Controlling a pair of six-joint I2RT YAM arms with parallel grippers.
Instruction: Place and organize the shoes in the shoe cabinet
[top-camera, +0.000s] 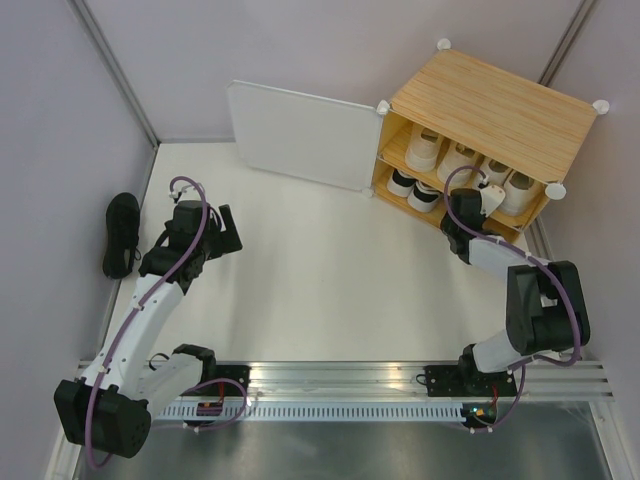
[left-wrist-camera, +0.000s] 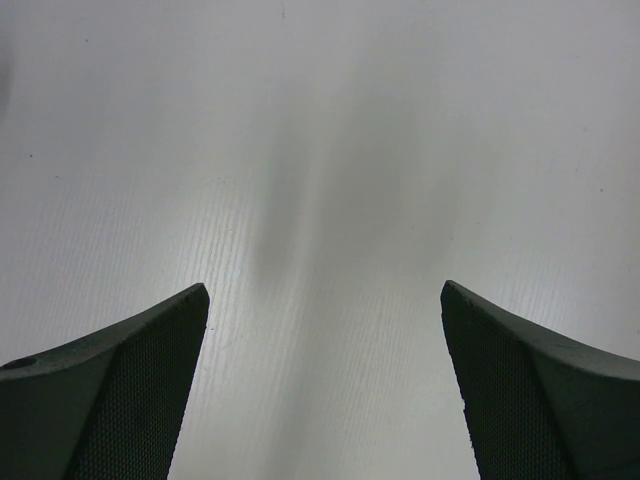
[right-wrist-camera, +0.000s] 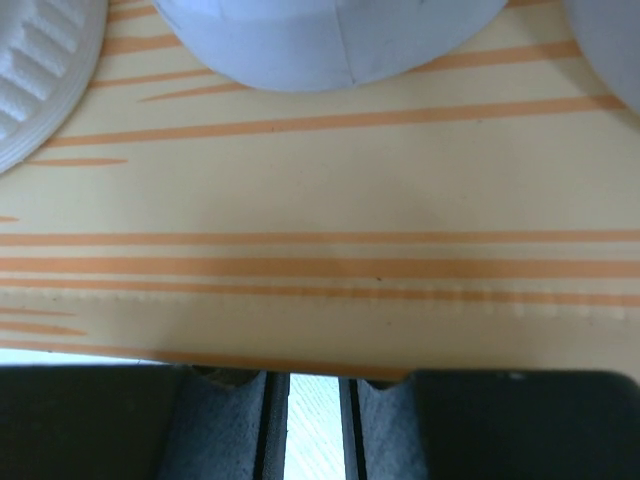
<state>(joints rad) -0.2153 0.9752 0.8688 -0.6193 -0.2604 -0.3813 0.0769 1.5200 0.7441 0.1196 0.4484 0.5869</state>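
The cabinet is stocked with shoes; one black shoe is left on the table.
The left gripper is held wide; the right gripper is narrowed almost shut at the shelf.

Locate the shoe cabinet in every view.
Top external: the shoe cabinet stands at the upper right, its white door swung open to the left.
Left wrist: not in it; only bare table shows.
Right wrist: one wood-grain board of it fills most of the frame.
Shared landmark: the shoes stored inside it.
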